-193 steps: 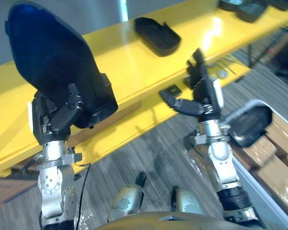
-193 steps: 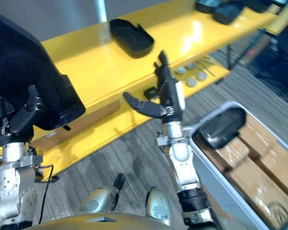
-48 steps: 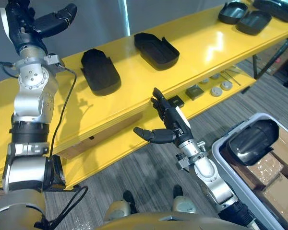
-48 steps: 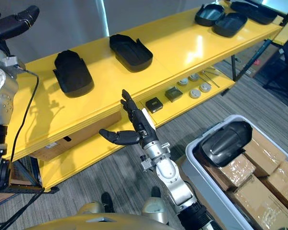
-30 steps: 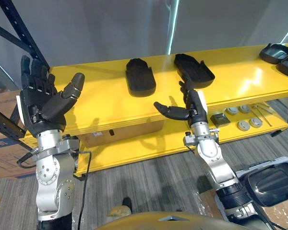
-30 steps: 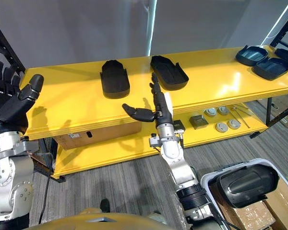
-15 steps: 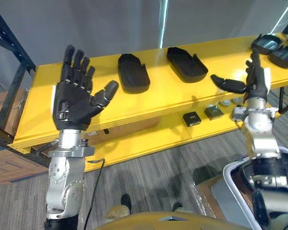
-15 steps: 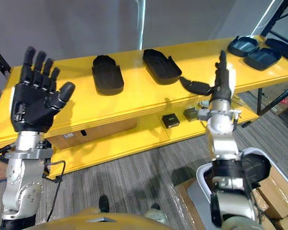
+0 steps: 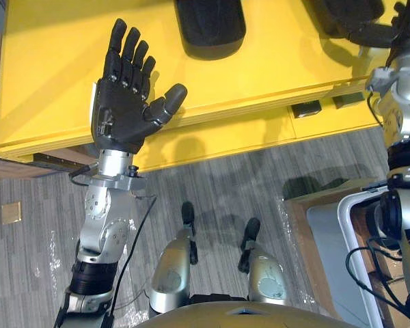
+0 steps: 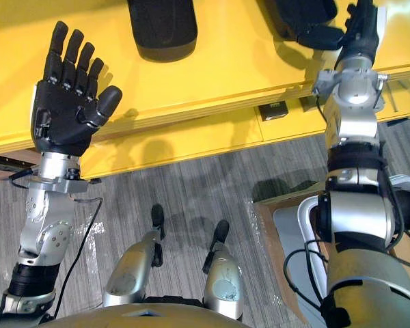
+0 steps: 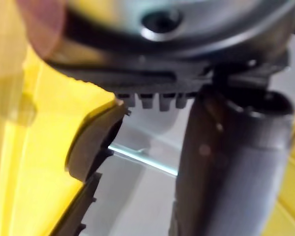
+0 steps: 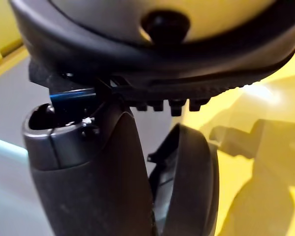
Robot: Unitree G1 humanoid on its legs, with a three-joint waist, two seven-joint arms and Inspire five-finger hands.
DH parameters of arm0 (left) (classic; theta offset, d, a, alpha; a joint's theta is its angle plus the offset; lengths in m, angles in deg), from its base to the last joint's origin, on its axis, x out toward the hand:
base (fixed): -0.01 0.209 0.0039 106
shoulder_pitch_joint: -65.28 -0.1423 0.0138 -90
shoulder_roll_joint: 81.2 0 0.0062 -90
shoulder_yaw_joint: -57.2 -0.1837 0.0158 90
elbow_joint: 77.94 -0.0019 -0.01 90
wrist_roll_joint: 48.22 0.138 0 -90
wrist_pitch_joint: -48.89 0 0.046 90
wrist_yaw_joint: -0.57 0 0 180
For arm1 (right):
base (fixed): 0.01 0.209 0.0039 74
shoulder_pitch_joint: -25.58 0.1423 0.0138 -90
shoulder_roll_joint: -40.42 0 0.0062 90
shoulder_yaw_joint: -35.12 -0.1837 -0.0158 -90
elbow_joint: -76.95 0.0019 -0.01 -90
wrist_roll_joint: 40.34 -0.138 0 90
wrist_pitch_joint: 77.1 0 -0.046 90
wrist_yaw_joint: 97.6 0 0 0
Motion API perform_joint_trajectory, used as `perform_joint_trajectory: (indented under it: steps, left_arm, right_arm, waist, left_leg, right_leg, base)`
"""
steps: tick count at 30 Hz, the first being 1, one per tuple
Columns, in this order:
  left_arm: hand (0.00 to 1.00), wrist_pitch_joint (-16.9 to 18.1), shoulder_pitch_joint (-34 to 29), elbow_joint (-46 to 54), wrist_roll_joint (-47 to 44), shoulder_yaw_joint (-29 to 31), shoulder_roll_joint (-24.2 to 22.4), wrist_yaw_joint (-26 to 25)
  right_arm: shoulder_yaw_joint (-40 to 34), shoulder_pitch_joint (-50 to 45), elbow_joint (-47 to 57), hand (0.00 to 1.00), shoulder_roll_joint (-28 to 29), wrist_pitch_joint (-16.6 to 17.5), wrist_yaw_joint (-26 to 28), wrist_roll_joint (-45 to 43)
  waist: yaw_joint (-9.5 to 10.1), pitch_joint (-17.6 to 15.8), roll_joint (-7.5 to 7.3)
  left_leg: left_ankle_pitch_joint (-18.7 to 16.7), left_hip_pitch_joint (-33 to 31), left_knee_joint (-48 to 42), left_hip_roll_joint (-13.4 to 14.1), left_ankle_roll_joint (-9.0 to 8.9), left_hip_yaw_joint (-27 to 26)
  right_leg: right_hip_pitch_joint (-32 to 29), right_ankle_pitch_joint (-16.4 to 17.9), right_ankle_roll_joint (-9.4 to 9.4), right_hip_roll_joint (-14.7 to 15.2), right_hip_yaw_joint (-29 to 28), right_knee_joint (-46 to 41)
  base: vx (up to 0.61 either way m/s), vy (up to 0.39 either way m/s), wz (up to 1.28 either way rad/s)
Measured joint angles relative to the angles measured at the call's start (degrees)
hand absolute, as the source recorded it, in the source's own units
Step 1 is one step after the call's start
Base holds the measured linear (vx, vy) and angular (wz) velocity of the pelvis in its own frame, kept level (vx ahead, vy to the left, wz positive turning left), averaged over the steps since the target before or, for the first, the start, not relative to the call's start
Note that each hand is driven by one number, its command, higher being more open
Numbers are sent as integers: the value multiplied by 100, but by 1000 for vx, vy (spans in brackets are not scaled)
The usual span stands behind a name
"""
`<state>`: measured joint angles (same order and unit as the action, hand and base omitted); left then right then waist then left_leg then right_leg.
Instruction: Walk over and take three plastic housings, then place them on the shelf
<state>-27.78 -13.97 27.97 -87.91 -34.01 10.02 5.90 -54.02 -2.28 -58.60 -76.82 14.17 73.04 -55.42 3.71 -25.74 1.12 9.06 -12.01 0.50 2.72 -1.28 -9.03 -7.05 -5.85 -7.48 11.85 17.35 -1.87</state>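
Yellow shelving fills the far side of the scene: a broad upper shelf (image 9: 55, 41) with a lower shelf (image 9: 212, 143) beneath it, both standing on grey striped carpet (image 9: 212, 184). At the left, the left hand (image 9: 123, 113) is raised in front of the upper shelf's near edge, its fingers spread straight and its thumb out, holding nothing. Right of it, farther back on the upper shelf, lies the left housing (image 9: 208, 20), dark and apart from both hands. Farther right on the same shelf lies the right housing (image 10: 301, 14). The right hand (image 10: 359, 31) stands just beside it, fingers straight up and thumb stretched toward the housing, empty as well; whether the thumb touches it cannot be told. A small dark part (image 9: 305, 108) sits on the lower shelf, and at the near right are a white bin (image 9: 346, 232) and a brown cardboard edge (image 9: 304, 225). Two housings show on the shelf, so a third is probably still to fetch. The main risk is the right thumb: a careless swing could nudge the right housing along the glossy shelf or off its edge. The raised left hand could likewise strike the shelf's rim.
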Motion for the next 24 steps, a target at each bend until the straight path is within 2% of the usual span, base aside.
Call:
perform_joint_trajectory:
  steps: [5, 12, 19, 24]
  left_arm:
    - [100, 67, 172, -87, -141, -151, 197, 275]
    - [100, 67, 339, -401, -149, -301, 264, 360]
    - [100, 67, 325, -415, -149, -300, 308, 522]
    - [100, 67, 287, -404, -148, -277, 367, 562]
  right_arm:
    - [204, 371, -187, 100, -204, -7, 18, -214]
    - [318, 471, -212, 100, -250, -11, 9, -212]
    - [310, 479, -212, 100, -252, -90, 66, -211]
    - [298, 473, -204, 100, -252, -180, 356, -202]
  waist:
    - [84, -44, 68]
    - [84, -158, 271]
    - [72, -165, 284]
    - [67, -165, 284]
  left_leg:
    - [-38, -232, -133, 3, 7, 25]
    - [-27, -253, -131, 17, 4, 64]
    - [34, -214, -122, 41, 17, 62]
    - [53, -67, -24, 50, 8, 15]
  right_leg:
    - [-185, 1, 1, 6, -5, -51]
    - [-234, 53, 64, 4, 0, -155]
    - [-268, 75, 89, 0, -5, -297]
    - [-181, 82, 100, -7, -28, -296]
  base:
    - [6, -3, 4]
    - [-15, -2, 1]
    - [0, 0, 0]
    - [-4, -23, -5]
